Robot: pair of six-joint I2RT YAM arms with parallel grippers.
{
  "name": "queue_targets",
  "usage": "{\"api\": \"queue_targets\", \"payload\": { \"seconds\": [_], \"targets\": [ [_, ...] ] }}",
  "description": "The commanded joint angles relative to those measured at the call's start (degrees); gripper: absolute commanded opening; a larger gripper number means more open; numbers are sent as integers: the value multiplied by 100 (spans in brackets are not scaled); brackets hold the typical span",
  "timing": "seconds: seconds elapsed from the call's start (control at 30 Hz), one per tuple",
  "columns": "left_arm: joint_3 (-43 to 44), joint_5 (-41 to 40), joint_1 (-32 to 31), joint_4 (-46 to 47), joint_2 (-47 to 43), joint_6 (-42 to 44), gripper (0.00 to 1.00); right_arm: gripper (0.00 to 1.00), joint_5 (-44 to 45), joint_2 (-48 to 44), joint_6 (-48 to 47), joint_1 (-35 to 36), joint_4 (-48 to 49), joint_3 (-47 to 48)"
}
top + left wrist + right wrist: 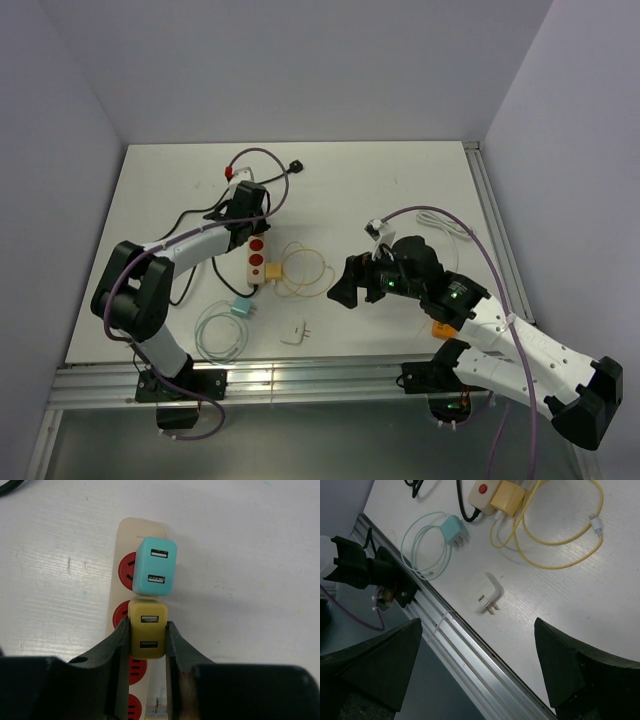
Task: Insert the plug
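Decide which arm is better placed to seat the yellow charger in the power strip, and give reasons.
Left. The left gripper clamps the yellow charger on the power strip; the right gripper hangs open, apart from it.

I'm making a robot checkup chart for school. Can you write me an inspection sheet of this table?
Surface: white table, a few faint marks.
Job's things: yellow charger over the cream power strip, next to a plugged-in teal cube; fully seated or not, cannot tell.
Clutter: loose white charger and loose teal plug, prongs showing.
Grippers: left gripper shut on the yellow charger; right gripper open, holding nothing.
Cables: yellow cable looped, pale teal cable coiled, black cord at the far side.
Surroundings: plain walls, metal rail along the near edge.
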Motion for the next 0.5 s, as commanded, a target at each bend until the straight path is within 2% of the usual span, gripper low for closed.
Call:
{"api": "queue_targets", "payload": {
  "seconds": [0.0, 0.17, 0.3, 0.4, 0.43, 0.47],
  "targets": [
    [-844, 1515, -229, -963, 1222, -842, 0, 100, -20, -114, 4, -26, 67, -4],
    [-915, 1602, -124, -893, 1292, -762, 0, 100, 50, -176, 3, -26, 58, -22],
    [-862, 1136, -97, -1244, 861, -701, 0, 100, 6, -53, 65, -26, 129, -48],
    [-757, 741, -27, -1578, 405, -622, 19, 100, -29, -27, 91, -26, 199, -49],
    [-730, 636, 17, -1683, 161, -596, 36, 100, -29, -9, 91, -26, 199, -31],
    [-669, 600, 61, -1719, 36, -526, 43, 100, -29, 17, 83, -26, 199, -22]
  ]
}}
